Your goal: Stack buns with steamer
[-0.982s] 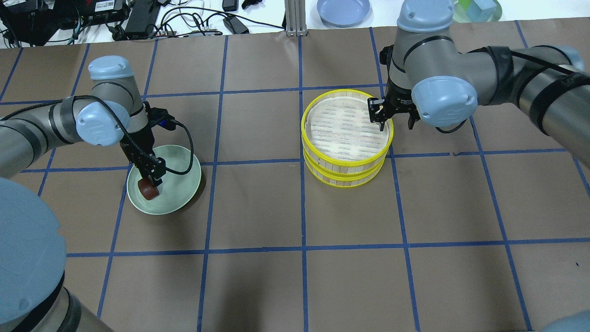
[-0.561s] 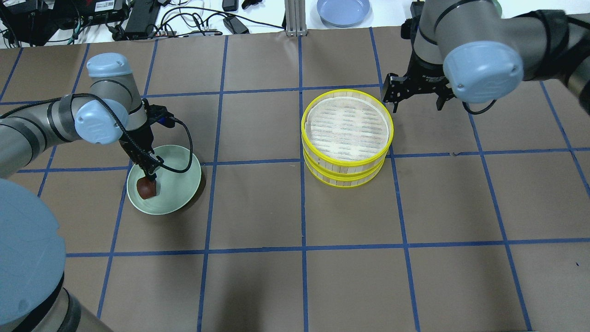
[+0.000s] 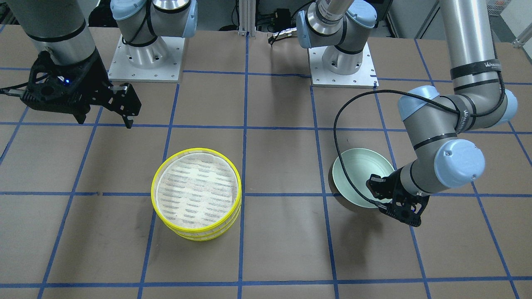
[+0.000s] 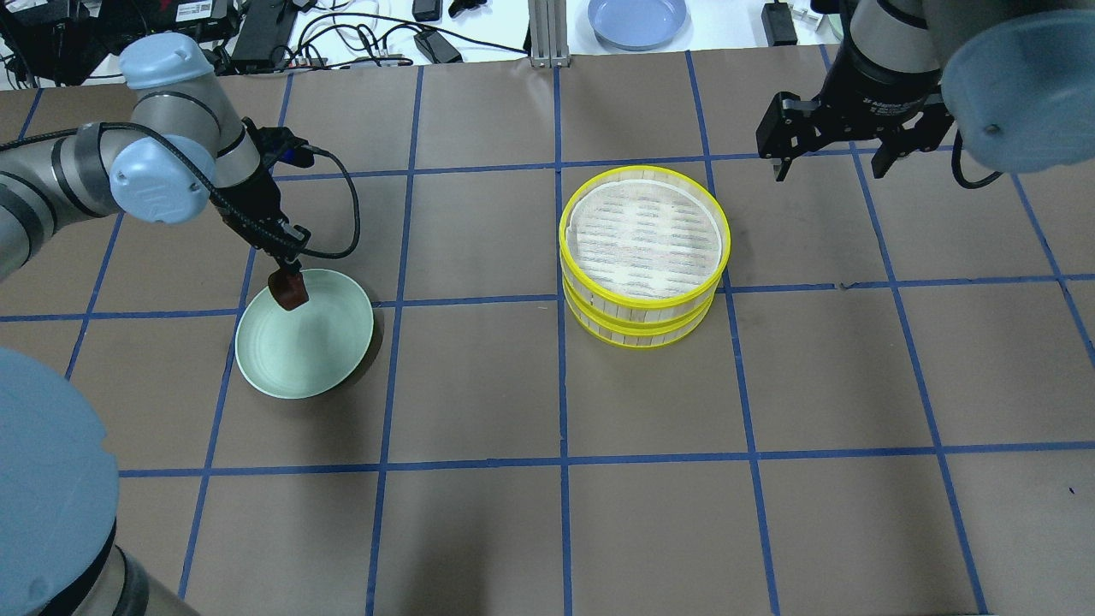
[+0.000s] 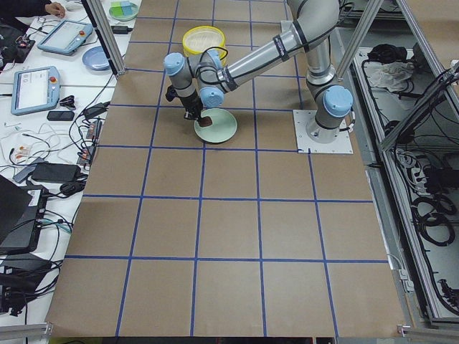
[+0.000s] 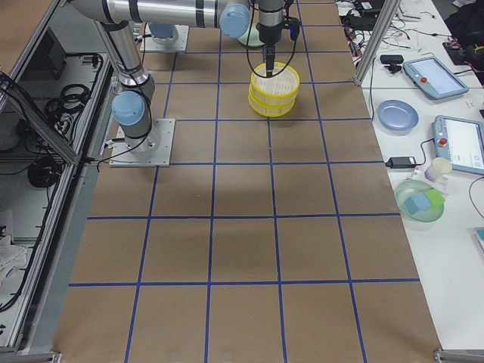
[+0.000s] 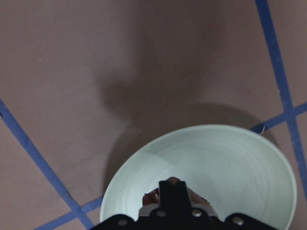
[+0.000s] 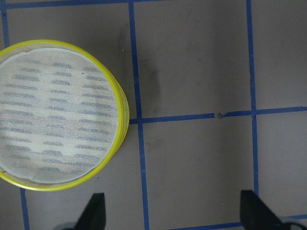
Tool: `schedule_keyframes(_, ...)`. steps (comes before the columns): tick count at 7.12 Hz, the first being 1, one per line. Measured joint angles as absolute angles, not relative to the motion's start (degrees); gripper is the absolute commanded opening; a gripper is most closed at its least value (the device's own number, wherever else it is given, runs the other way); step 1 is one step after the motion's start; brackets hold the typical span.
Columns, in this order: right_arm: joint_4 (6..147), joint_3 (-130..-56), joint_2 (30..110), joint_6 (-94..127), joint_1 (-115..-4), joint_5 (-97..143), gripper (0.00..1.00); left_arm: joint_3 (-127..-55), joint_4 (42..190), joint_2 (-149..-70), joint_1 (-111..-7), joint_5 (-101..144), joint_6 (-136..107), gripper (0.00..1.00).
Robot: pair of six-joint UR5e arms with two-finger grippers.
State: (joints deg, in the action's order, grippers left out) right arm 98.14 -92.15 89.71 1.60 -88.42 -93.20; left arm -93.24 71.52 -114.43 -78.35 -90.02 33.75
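Observation:
My left gripper (image 4: 287, 284) is shut on the dark reddish-brown bun (image 4: 291, 296) and holds it in the air over the far left rim of the pale green plate (image 4: 312, 351). In the left wrist view the bun (image 7: 152, 197) peeks out beside the fingers, above the plate (image 7: 230, 163). The yellow-rimmed steamer (image 4: 643, 248) stands as two stacked tiers with a white liner on top. My right gripper (image 4: 827, 169) is open and empty, raised beyond and to the right of the steamer (image 8: 57, 115). The cream-white bun is not in view.
A blue plate (image 4: 637, 19), cables and electronics lie on the white bench past the table's far edge. The brown table (image 4: 547, 530) carries a blue tape grid. The arm bases (image 3: 145, 58) stand at the robot's side.
My left gripper closed on the brown bun and lifted it off the plate toward the far rim. My right gripper left the steamer's rim and rose away to the far right.

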Motion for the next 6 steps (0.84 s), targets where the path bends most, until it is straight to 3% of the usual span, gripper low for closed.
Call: schedule_keyframes(6, 99.4, -92.4, 90.5, -2.1, -88.2, -91.5, 1.0, -88.3, 60.6, -112.1, -90.7, -66.2, -5.2, 0.0)
